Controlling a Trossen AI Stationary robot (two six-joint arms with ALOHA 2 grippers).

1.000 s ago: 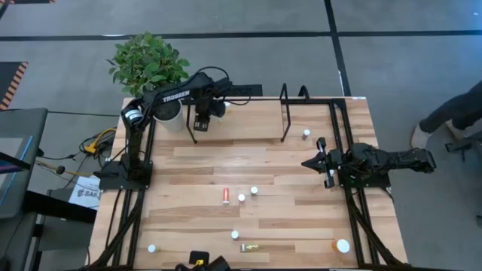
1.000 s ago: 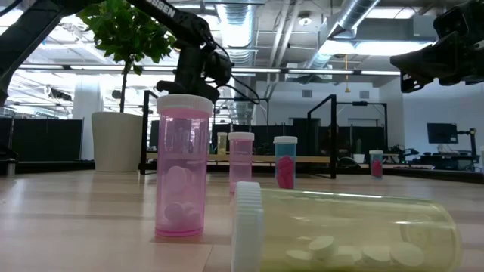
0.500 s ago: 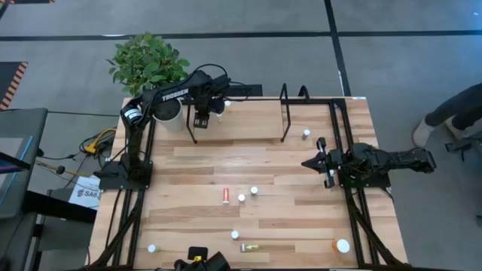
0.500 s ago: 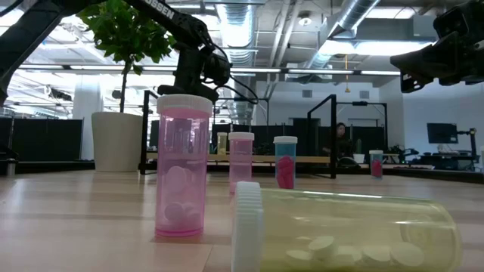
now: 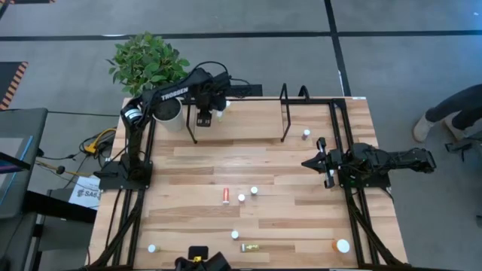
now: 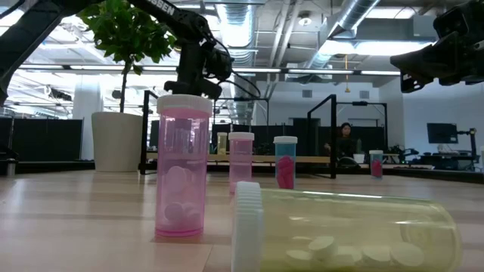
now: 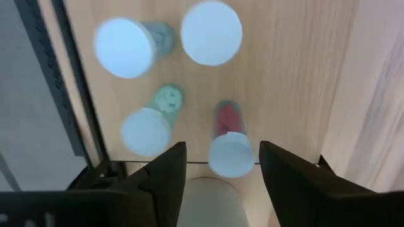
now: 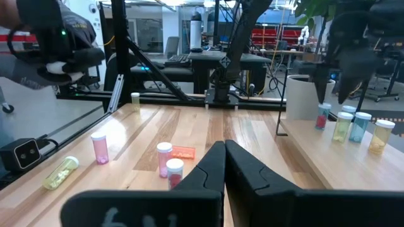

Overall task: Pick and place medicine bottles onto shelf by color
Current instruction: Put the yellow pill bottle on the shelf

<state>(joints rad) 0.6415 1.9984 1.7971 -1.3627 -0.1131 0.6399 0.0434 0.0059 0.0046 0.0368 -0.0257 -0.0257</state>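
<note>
The shelf (image 5: 248, 120) stands at the table's far left, a light board in a black tube frame. My left gripper (image 5: 203, 119) hangs over its left end, pointing down, fingers half open. Below it, several white-capped medicine bottles stand on the board: a red one (image 7: 228, 151), a green one (image 7: 146, 129) and two more (image 7: 211, 33). A pale round thing (image 7: 211, 202) shows low between the fingers; I cannot tell what it is. My right gripper (image 5: 310, 162) is shut and empty, above the table's right side.
Loose bottles are spread over the table's near half: a red one lying (image 5: 226, 196), four white caps (image 5: 248, 194), a yellow one lying (image 5: 250, 247), a larger orange one (image 5: 340, 245). One stands right of the shelf (image 5: 306, 134). A potted plant (image 5: 147, 64) stands far left.
My left gripper has risen a little above the shelf's left end. The bottles on the table have not moved.
</note>
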